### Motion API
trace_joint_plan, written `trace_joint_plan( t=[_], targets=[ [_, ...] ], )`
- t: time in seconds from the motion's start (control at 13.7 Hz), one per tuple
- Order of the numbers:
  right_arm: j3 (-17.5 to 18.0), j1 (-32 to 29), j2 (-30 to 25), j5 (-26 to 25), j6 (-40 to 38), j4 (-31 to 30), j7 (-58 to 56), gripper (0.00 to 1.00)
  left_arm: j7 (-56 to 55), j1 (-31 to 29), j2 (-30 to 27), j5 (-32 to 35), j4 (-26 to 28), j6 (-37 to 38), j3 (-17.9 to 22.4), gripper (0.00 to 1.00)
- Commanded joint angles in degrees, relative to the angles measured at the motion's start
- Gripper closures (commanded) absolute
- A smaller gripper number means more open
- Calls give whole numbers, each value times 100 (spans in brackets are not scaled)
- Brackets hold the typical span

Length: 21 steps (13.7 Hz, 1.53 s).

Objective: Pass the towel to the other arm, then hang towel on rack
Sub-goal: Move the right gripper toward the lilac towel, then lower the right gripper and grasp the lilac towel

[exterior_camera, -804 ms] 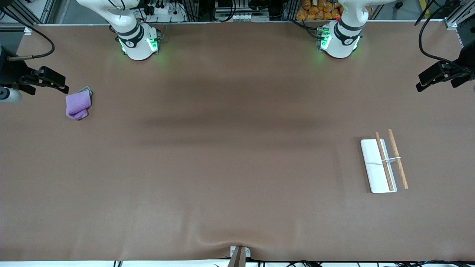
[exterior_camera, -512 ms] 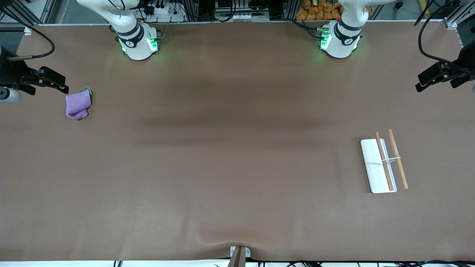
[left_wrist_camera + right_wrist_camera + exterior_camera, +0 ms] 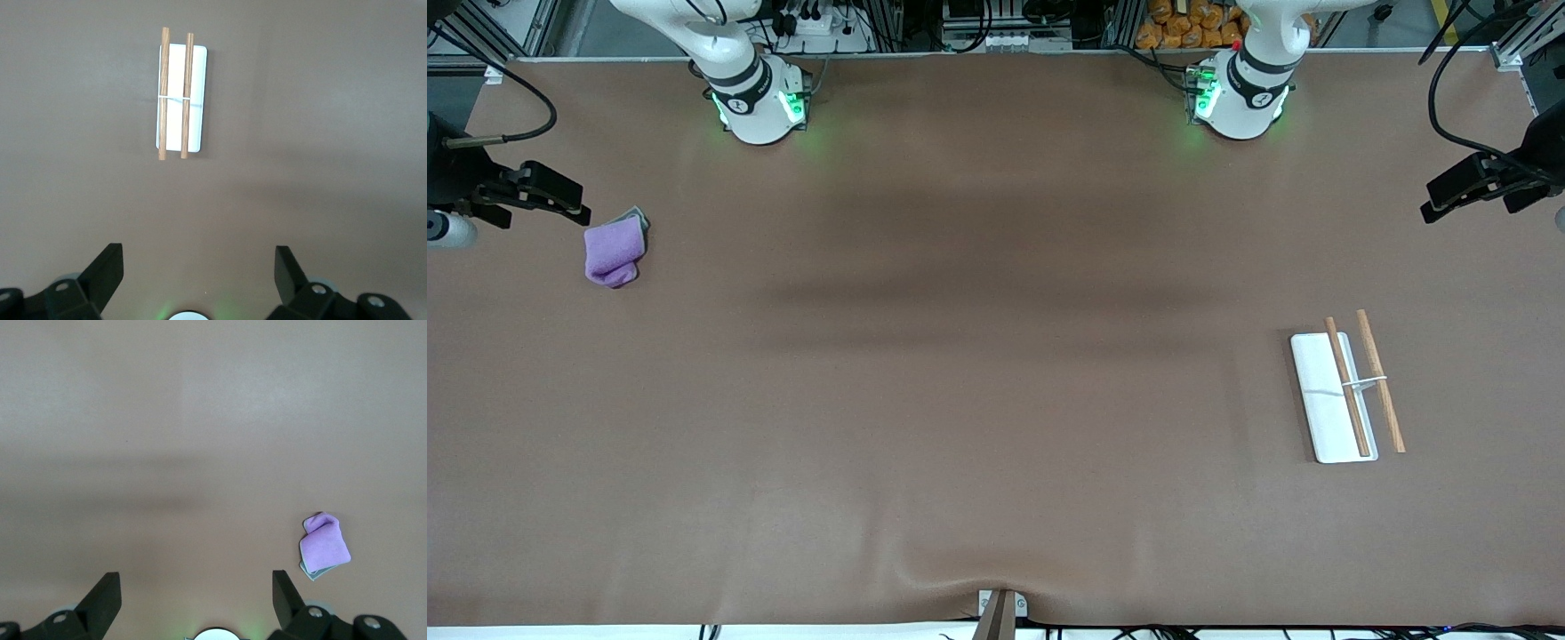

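The purple towel [image 3: 614, 252] lies folded on the table at the right arm's end, its grey reverse showing at one edge; it also shows in the right wrist view [image 3: 324, 545]. The rack [image 3: 1347, 387], a white base plate with two wooden rods, sits at the left arm's end and shows in the left wrist view [image 3: 179, 97]. My right gripper [image 3: 193, 587] is open and empty, high above the table; it shows at the edge of the front view [image 3: 569, 206] beside the towel. My left gripper [image 3: 197, 260] is open and empty, also high up [image 3: 1436, 204].
The brown table mat [image 3: 996, 356] has a raised wrinkle at the edge nearest the front camera, by a small bracket [image 3: 1000, 609]. The two arm bases [image 3: 760, 107] [image 3: 1236, 98] stand along the edge farthest from that camera.
Both grippers have drifted very slightly at the edges of the front view. The towel and the rack have not moved.
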<state>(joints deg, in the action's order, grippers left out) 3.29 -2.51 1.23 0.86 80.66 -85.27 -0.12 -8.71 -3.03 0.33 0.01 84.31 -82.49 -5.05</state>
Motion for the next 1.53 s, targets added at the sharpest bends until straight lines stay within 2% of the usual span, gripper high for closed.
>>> trace_joint_plan(
  t=[0.0,0.22,0.37,0.66,0.88,1.1,1.24,1.46],
  targets=[
    [66,-223,183,-16,-60,81,29,0,106,30,19,52,-38,249,-31,0],
    [75,-600,482,-7,-68,72,-162,0,115,48,19,52,-37,321,-48,0],
    [58,-672,510,-24,-77,2,-785,0,115,74,19,52,-38,321,-66,0],
    [66,-1444,510,-42,19,-586,-1489,0,115,48,-24,52,129,321,-145,0],
    [58,-1691,501,-112,239,-990,-1579,0,115,48,-77,52,130,365,-259,0],
    [58,-2130,475,-130,826,-1692,-2174,0,-8,48,-68,69,121,365,-513,0],
    [66,-2490,448,-121,1397,-2220,-2745,0,-25,48,-16,104,112,365,-558,0],
    [58,-2675,448,-130,1942,-2782,-2897,0,-26,48,116,104,103,365,-558,0]
  ],
)
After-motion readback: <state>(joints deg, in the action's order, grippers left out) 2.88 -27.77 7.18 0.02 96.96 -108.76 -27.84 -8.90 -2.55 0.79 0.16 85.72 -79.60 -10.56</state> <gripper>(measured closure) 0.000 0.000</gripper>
